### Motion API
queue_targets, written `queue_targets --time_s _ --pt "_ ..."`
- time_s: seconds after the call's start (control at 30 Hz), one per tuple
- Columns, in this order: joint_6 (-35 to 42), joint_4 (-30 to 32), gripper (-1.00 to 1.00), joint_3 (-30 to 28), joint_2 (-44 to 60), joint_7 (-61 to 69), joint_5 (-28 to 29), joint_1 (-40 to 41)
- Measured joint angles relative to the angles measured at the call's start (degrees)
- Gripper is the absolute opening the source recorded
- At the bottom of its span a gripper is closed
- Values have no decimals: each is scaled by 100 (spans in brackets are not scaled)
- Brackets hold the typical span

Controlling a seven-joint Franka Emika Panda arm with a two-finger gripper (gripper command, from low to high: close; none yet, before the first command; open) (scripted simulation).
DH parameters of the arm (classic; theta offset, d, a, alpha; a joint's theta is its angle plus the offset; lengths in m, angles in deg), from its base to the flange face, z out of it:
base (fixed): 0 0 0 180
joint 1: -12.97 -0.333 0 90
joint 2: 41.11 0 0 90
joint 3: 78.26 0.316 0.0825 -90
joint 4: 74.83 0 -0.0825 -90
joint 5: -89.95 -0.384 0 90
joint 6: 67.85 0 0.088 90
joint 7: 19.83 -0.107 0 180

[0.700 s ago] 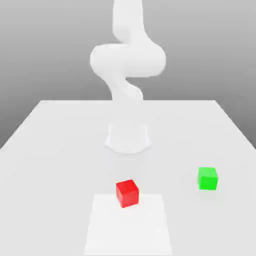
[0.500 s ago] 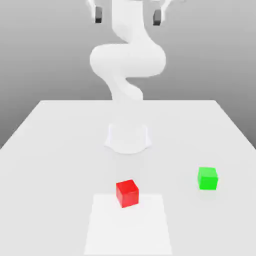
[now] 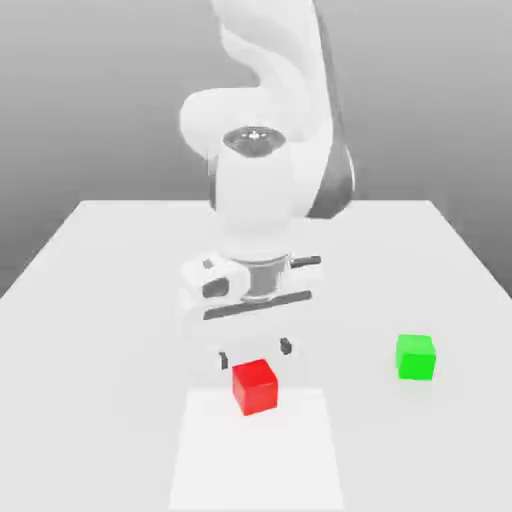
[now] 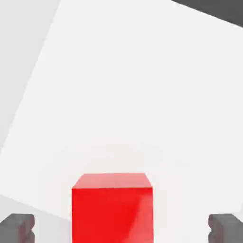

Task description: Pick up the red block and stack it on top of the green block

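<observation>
Table (image 3: 90, 300), white and broad, carried everything, with a paler square patch (image 3: 255, 450) near its front edge. Above it the arm (image 3: 260, 200) bent down, and its gripper (image 3: 255, 353) hung just over the red block (image 3: 254, 386), jaws spread wide, one dark fingertip (image 4: 18, 228) off each side of the block (image 4: 112, 208) without touching. The red block sat on the patch's back edge. The green block (image 3: 415, 357) sat well apart, toward the exterior view's right.
</observation>
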Motion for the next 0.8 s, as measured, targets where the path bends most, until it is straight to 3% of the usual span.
queue_targets --time_s 0.07,0.1,0.33,0.6,0.8 --pt "-370 -50 0 196 437 118 -148 161" --pt "-519 -72 -100 274 610 146 -182 232" --pt "-538 -74 -100 291 637 143 -183 247" --pt "757 138 -100 167 -871 -146 237 231" --pt "1293 3 -100 865 -1290 770 -77 -1046"
